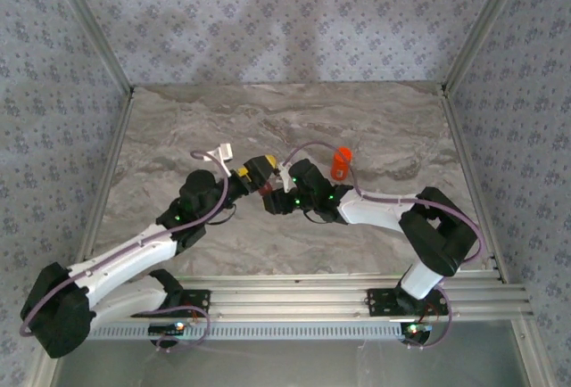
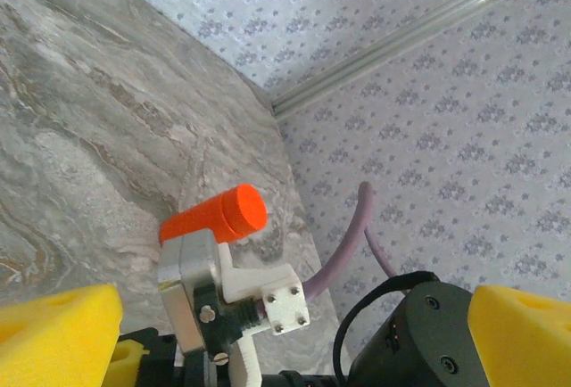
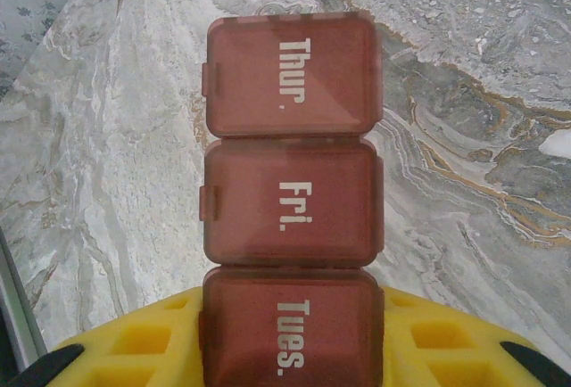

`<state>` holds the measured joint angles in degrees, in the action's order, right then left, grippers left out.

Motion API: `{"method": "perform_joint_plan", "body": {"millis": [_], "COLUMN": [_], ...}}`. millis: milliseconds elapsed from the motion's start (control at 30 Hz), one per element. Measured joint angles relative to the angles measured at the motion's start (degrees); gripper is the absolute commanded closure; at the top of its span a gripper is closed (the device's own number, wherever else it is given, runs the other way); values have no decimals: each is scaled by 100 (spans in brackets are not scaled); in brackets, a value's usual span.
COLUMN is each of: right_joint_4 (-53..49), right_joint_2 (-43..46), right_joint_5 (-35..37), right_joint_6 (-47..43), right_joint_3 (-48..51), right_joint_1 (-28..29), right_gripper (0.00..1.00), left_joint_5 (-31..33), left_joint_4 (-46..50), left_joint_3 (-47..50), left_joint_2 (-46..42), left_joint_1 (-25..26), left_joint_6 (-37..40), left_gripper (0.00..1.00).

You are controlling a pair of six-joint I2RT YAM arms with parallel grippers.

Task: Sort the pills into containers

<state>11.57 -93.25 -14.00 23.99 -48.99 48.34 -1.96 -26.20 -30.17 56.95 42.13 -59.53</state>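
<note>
Sorting looks barely begun: on the containers (image 3: 290, 218) the lids marked Thur., Fri. and Tues. are all shut. The right fingers (image 3: 134, 347) clamp the strip at its Tues. end over the surface (image 3: 107, 137); the left fingers (image 2: 53, 325) stand wide apart, holding nothing. The orange bottle (image 1: 342, 162) stands just beyond. The fourth cell is cut off, and the tinted lids hide any contents.

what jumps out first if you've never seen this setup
The dark red pill containers, lids marked Thur., Fri. and Tues., run up the middle of the right wrist view, with the Tues. end clamped in the right gripper. Next is the bright orange bottle on the marble table, just beyond the right arm, with the open left gripper facing it.
</note>
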Motion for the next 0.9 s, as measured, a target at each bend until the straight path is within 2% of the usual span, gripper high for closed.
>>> {"method": "perform_joint_plan", "body": {"millis": [300,900], "right_joint_4": [-4,-20], "right_joint_2": [63,177], "right_joint_5": [-33,-175], "right_joint_6": [24,22], "right_joint_3": [44,42], "right_joint_1": [-136,-42], "right_gripper": [81,81], "left_joint_5": [293,195], "left_joint_4": [503,323], "left_joint_3": [402,466], "left_joint_2": [-61,507], "left_joint_1": [-55,-205], "left_joint_6": [-146,-164], "left_gripper": [1,1]}}
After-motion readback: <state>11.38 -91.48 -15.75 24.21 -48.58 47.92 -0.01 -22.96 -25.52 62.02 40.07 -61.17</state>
